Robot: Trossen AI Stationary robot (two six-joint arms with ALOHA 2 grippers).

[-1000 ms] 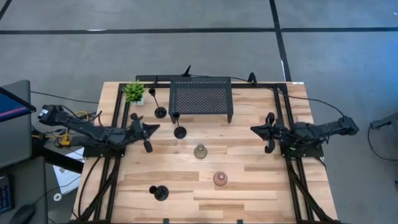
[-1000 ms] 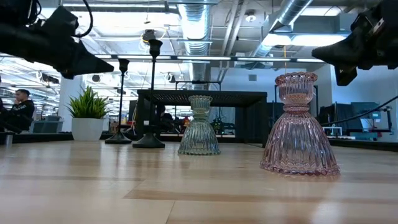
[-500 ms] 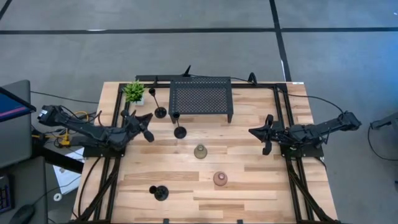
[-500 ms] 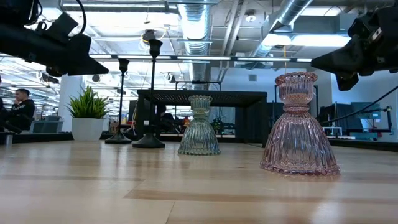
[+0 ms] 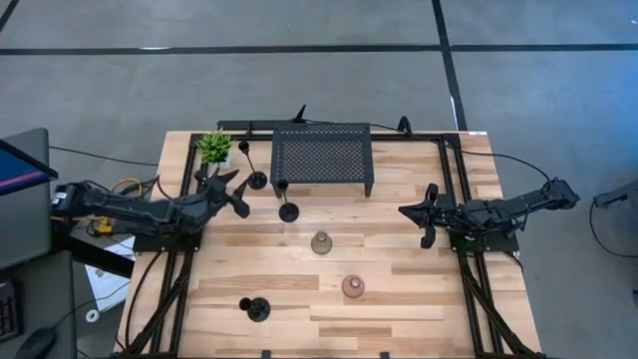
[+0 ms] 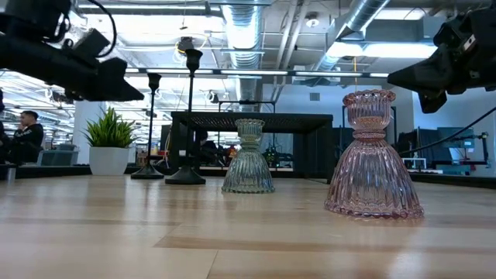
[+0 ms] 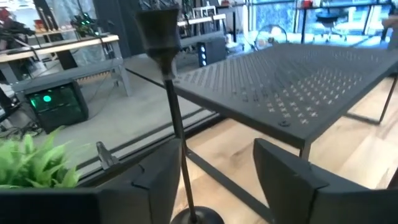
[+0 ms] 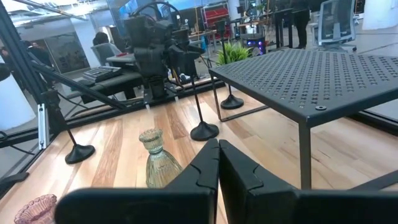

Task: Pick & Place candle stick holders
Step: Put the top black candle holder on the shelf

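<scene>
The left pincer (image 5: 231, 189) gapes wide and empty just short of the stem of a black candle stick holder (image 5: 257, 179) beside the perforated stand (image 5: 321, 155). The right pincer (image 5: 427, 213), shut, hovers over the bench (image 5: 399, 289).

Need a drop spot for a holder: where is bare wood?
Free: right of the pink holder toward the right gripper, and between the front black holder and the green one. Crowded: by the stand, plant, left gripper.
</scene>
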